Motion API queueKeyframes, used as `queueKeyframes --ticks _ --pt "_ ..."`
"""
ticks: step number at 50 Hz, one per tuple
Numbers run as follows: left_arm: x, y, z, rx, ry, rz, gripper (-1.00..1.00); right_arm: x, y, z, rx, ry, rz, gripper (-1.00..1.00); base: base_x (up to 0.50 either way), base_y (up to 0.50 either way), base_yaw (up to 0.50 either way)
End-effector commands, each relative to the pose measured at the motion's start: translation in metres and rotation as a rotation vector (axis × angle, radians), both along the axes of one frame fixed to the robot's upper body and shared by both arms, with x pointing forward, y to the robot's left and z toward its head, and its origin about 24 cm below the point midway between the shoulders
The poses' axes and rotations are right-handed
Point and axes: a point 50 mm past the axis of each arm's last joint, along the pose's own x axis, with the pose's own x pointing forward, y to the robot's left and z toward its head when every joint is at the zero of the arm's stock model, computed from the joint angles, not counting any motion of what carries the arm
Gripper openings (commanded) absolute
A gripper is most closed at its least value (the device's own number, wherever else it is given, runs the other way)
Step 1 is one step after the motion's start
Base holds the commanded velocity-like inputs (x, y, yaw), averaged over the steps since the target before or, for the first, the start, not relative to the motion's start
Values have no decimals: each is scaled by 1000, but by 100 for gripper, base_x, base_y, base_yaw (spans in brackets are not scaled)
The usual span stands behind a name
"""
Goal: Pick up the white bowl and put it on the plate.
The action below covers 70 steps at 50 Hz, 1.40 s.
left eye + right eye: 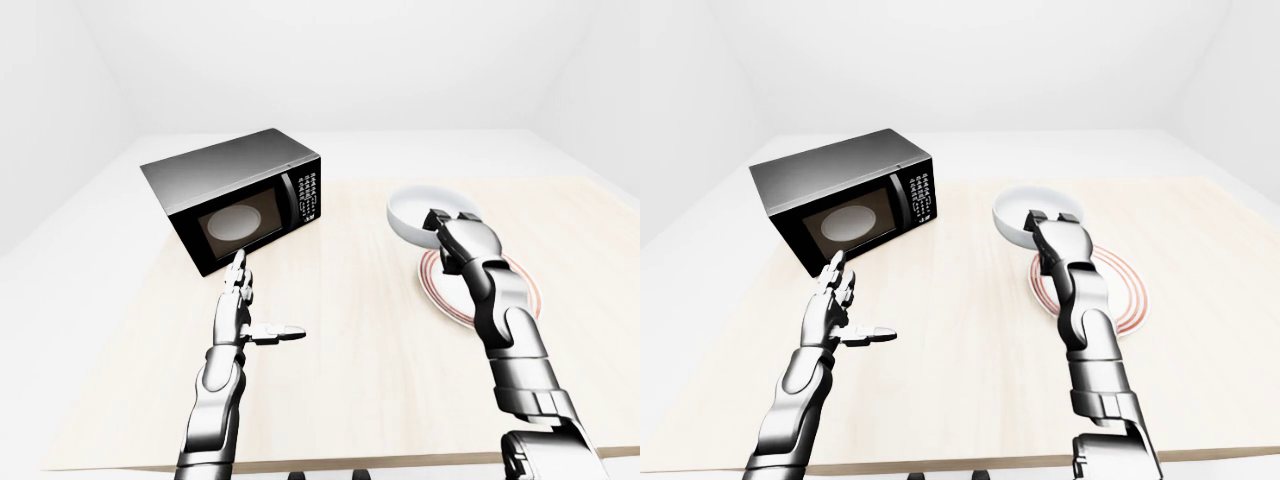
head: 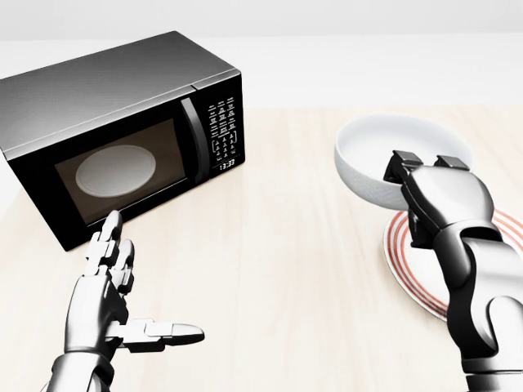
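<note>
The white bowl [image 2: 368,155] is at the upper right of the head view, over the top-left edge of the red-ringed plate [image 2: 413,265]. My right hand [image 2: 426,167] grips the bowl's near rim, two fingers hooked over it into the bowl. I cannot tell whether the bowl rests on the table or hangs just above it. My left hand [image 2: 151,278] is open and empty at the lower left, fingers straight and thumb pointing right, just below the microwave.
A black microwave [image 2: 122,106] with its door shut stands at the upper left on the light wooden table [image 2: 278,269]. The table's near edge shows at the bottom of the left-eye view [image 1: 350,462].
</note>
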Motion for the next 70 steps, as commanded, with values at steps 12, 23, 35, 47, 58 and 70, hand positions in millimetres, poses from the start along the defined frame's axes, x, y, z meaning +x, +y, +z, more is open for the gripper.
queueKeyframes --ticks 12,23,35,47,58,70 --pt "0 0 -2 1 0 -1 100 -9 -41 -5 -53 -19 -120 -100 0 0 0" --pt "0 0 -1 1 0 -2 100 -13 -58 -10 -45 -8 -164 -100 0 0 0" --pt "0 0 -1 1 0 -1 100 -18 -71 -19 -41 10 -201 -100 0 0 0" --pt "1 0 -1 -8 7 2 100 -21 -79 -28 -27 27 -227 -100 0 0 0" --pt "1 0 -2 -9 7 3 100 -21 -86 -34 -12 42 -250 -100 0 0 0" --pt "1 0 -1 -10 7 3 100 -22 -92 -38 -10 52 -269 -100 0 0 0"
